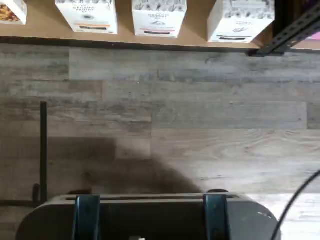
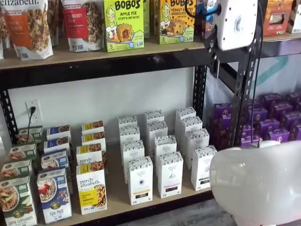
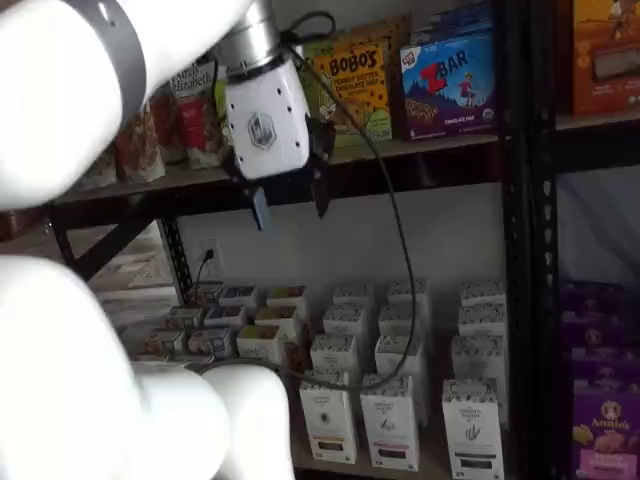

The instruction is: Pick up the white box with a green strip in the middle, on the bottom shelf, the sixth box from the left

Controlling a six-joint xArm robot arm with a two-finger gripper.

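– Where is the gripper [image 3: 290, 198] hanging right now?

– It is hanging high up, level with the upper board, in front of the Bobo's boxes [image 2: 123, 23]. Its two black fingers are pointing down with a clear gap showing between them, and nothing is sitting in that gap.

– And the white box [image 2: 202, 167] it is after?

– That one is standing upright on the bottom shelf [image 2: 116, 200], in the front row, as the rightmost of three white boxes, close beside the black rack post [image 2: 242, 94]. More white boxes are lining up in rows behind it.

– Is the strip showing green?

– In the wrist view a dark strip is running low across its face, but the colour is reading too blurred to tell. Its two white neighbours are showing orange and pinkish strips.

– Is the gripper touching anything?

– No, it is hovering well above the box, apart from everything on the shelves.

– What else is showing?

– The white arm [image 2: 258, 183] is filling the near corner, purple boxes [image 2: 273, 117] are stacking up past the post, and grey wood flooring [image 1: 175, 100] is lying in front of the shelf.
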